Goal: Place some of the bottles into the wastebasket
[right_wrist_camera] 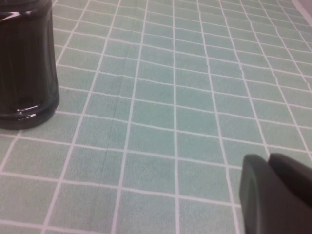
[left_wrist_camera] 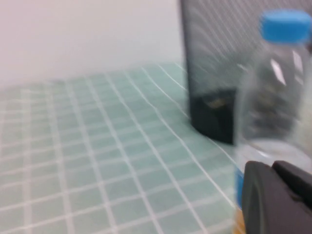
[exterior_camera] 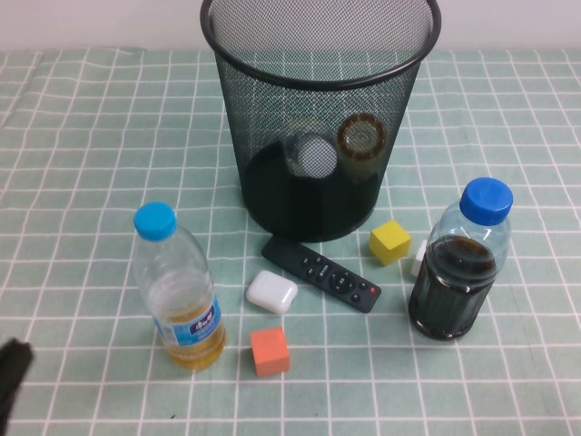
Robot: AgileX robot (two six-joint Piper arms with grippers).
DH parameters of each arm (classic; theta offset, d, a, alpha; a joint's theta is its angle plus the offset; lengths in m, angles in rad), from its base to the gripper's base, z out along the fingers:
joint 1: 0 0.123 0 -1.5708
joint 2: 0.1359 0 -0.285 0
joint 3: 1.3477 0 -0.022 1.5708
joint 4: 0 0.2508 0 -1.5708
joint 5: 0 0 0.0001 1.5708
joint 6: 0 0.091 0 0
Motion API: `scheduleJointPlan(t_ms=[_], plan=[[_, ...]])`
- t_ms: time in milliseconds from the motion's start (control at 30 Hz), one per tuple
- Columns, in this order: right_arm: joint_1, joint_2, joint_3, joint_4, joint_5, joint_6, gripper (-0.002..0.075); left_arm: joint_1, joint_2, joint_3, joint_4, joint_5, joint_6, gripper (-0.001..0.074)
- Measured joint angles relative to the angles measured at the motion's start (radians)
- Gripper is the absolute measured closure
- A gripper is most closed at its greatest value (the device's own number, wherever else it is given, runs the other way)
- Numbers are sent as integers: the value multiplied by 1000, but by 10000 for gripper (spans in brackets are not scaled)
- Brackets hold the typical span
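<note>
A green checked tablecloth carries the wastebasket, remote, two cubes and two blue-capped bottles.

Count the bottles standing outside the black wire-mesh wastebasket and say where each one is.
2. The blue-capped bottle of yellow liquid stands front left of the black wire-mesh wastebasket; the blue-capped bottle of dark liquid stands front right. Others may hide behind the basket.

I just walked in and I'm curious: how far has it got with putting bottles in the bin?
Two bottles already lie inside the wastebasket, seen through the mesh. Nothing is in hand: the left gripper is in the air by the yellow-liquid bottle, the right gripper near the dark-liquid bottle. Both those bottles stand outside; the job is not finished.
</note>
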Motion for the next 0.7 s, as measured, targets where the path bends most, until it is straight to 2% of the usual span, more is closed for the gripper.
scheduleJointPlan(t_ms=[133,333,700], plan=[[0,0,0,0,2,0,733,114,-102,12,21,-2,-36,739],[0,0,0,0,2,0,734,221,-190,96,38,46,-84,740],[0,-1,0,0,2,0,734,238,-190,101,142,261,-110,740]])
